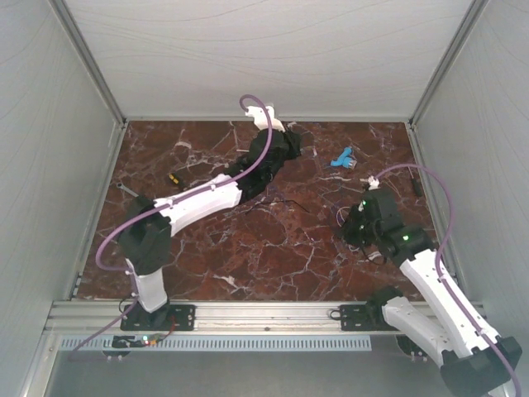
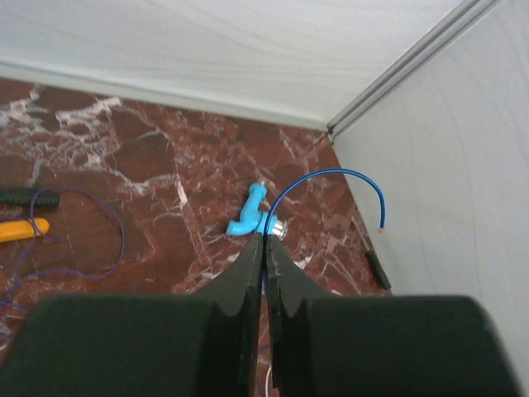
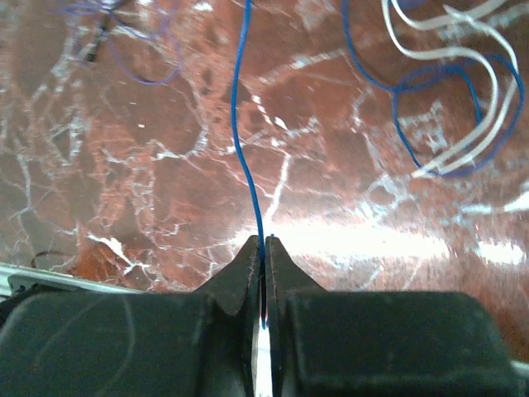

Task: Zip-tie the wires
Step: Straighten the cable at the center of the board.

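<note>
Marble table (image 1: 273, 265) underneath, both arms reaching out over it. Left gripper (image 2: 264, 241) is pinched tight on one strand of the wires (image 2: 331, 173), hair-thin and blue, arcing up and right to a bare tip near the side wall (image 2: 446, 165). Right gripper (image 3: 264, 244) is clamped too, with a blue strand running straight away from its tips. More loops lie on the marble, tangled with white strips (image 3: 446, 51). A blue fitting (image 2: 246, 220) sits just past the left tips, and there's a yellow handle (image 2: 21, 230) at left.

One overhead — two close wrist views, sharing tabletop (image 1: 273, 248).
</note>
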`<state>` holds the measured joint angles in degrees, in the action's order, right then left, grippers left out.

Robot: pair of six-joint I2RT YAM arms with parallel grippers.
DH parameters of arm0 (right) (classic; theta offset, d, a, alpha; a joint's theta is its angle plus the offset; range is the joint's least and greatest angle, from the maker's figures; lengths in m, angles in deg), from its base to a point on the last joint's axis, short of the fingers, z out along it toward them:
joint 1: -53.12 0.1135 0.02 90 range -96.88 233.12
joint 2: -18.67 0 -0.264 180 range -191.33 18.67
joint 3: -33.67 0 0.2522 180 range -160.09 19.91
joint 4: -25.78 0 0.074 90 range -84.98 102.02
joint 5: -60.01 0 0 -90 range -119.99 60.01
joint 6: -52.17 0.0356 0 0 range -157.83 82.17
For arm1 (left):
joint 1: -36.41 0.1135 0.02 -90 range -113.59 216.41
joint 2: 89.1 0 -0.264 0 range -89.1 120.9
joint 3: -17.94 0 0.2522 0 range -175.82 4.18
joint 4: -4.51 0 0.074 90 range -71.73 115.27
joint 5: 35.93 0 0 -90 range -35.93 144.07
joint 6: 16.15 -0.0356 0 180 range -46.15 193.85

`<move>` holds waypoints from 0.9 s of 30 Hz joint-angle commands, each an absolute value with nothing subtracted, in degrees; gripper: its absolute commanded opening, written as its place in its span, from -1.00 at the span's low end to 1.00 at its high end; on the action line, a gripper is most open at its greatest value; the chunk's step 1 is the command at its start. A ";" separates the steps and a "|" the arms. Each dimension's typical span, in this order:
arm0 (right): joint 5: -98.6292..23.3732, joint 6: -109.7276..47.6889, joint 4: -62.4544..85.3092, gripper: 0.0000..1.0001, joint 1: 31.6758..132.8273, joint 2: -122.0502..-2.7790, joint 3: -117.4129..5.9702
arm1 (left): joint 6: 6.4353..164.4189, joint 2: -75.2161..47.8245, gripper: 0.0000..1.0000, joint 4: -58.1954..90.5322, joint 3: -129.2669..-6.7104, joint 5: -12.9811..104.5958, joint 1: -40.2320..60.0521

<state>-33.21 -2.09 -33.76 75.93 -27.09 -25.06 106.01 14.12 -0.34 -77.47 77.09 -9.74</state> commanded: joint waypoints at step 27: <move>-19.43 26.72 -49.88 -1.00 68.91 -28.40 -17.13 | 112.91 39.29 -1.00 6.19 -91.55 64.73 -14.38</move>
<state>-18.87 24.56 -50.35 69.42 -27.27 -18.19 112.41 36.61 6.24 -87.80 66.30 -13.81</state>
